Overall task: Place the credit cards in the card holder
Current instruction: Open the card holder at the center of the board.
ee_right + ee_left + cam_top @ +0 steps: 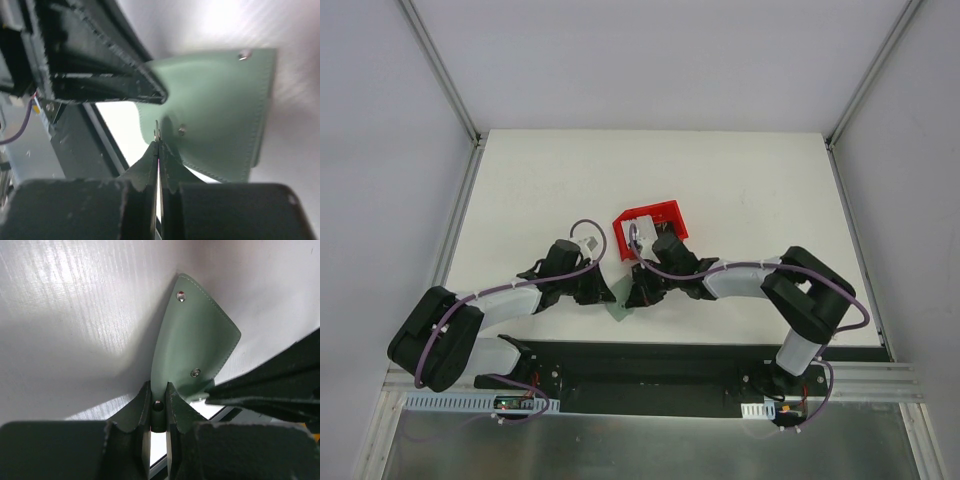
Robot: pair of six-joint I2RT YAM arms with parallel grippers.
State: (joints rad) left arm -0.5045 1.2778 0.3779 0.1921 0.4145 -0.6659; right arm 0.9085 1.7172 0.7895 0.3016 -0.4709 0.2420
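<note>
The grey-green card holder [618, 310] hangs between my two grippers near the table's front edge, its snap face toward both wrist cameras [195, 340] [220, 100]. My left gripper [158, 390] [605, 293] is shut on the holder's lower edge, with the flap standing up between its fingers. My right gripper [158, 144] [632, 297] has its fingertips pressed together at the holder's near corner. A thin grey sliver sticks out between them; I cannot tell whether it is a card or a layer of the holder. The credit cards are hidden.
A red plastic bin [655, 214] stands just behind the right wrist, its contents partly covered by the arm. The black rail [650, 355] along the table's front edge runs a short way in front of the grippers. Grey walls close in both sides.
</note>
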